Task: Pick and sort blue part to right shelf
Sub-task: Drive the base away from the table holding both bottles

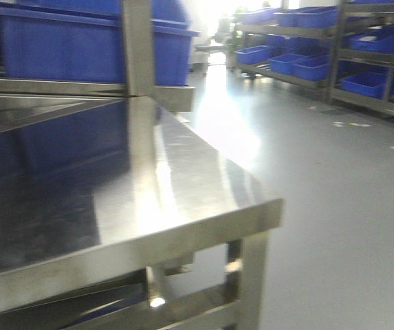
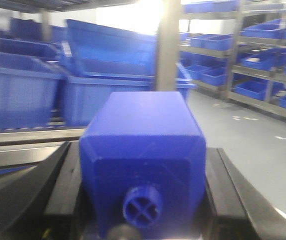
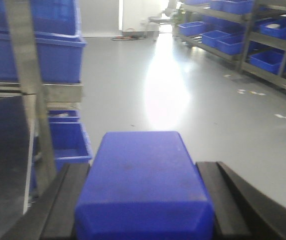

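A blue part (image 2: 143, 150), a blocky piece with a round cross-shaped stub on its near face, fills the left wrist view. My left gripper (image 2: 142, 172) is shut on it, black fingers (image 2: 65, 185) pressed against both sides. In the right wrist view a second blue part (image 3: 143, 185), a smooth rectangular block, sits between black fingers (image 3: 215, 200), with my right gripper (image 3: 143, 200) shut on it. The right shelf (image 1: 362, 55), metal racks holding blue bins, stands far off at the right across the floor. Neither gripper shows in the front view.
A shiny steel table (image 1: 183, 199) with an upright post (image 1: 138, 48) fills the left of the front view, blue bins (image 1: 86, 41) on the rack behind it. More blue bins (image 2: 23, 90) crowd the left. Grey floor (image 1: 334, 206) stretches to the right.
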You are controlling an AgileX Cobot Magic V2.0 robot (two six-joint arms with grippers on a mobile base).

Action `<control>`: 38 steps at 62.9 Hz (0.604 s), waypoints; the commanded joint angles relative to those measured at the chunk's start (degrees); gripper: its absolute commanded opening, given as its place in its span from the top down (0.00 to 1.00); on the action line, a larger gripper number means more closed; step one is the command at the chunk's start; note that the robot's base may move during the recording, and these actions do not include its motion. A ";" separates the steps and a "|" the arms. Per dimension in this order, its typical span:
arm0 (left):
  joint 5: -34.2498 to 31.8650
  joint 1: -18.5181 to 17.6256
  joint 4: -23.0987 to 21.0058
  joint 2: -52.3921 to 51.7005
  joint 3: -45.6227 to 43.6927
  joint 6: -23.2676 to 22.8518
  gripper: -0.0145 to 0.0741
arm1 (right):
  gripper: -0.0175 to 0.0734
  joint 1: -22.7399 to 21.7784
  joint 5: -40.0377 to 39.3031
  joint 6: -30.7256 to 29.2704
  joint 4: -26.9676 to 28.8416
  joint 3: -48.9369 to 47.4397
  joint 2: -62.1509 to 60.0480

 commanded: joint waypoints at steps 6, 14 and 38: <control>-5.30 0.02 -0.70 0.56 -1.66 -0.59 0.54 | 0.34 -0.30 -5.16 0.06 -0.77 -1.71 0.26; -5.30 0.02 -0.70 0.56 -1.66 -0.59 0.54 | 0.34 -0.30 -5.16 0.06 -0.77 -1.71 0.26; -5.30 0.02 -0.70 0.56 -1.66 -0.59 0.54 | 0.34 -0.30 -5.16 0.06 -0.77 -1.71 0.26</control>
